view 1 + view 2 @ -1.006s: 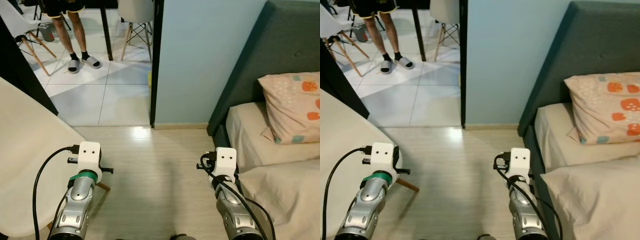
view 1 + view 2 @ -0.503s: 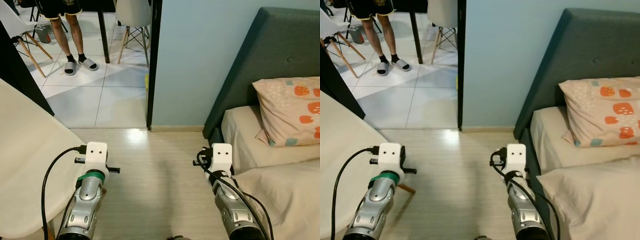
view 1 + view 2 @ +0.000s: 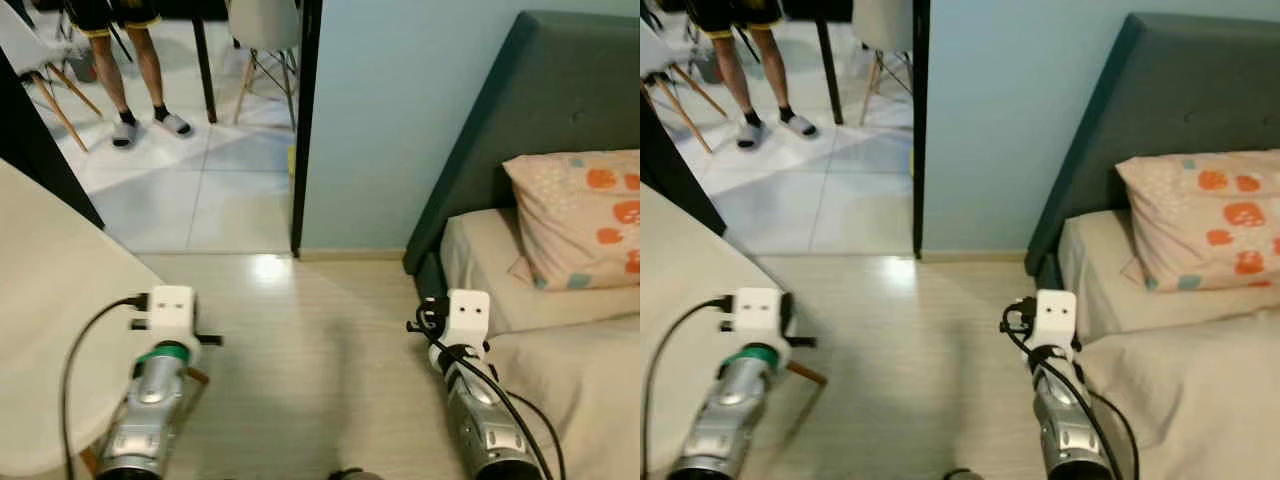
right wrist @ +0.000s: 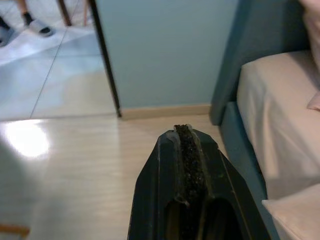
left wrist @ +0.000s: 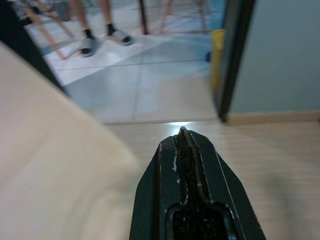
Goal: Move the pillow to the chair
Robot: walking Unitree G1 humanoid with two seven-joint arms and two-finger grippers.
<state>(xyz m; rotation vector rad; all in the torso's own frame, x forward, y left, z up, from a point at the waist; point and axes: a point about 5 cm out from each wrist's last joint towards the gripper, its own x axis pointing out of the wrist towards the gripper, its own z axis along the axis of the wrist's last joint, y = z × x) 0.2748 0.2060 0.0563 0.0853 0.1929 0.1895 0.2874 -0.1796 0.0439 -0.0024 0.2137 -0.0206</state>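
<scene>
One pillow point(image 3: 585, 215); one bed point(image 3: 560, 360); one cream chair point(image 3: 50, 330) near, two more chairs point(image 3: 265, 30) past doorway; one person point(image 3: 125, 60); two grippers, left point(image 5: 182, 137), right point(image 4: 183, 131)

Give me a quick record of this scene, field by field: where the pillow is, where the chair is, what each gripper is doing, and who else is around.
pillow: on the bed, leaning against the headboard, on the robot's right
chair: cream, on the robot's left
left gripper: shut, empty, beside the chair
right gripper: shut, empty, over the floor by the bed
person: standing beyond the doorway
</scene>
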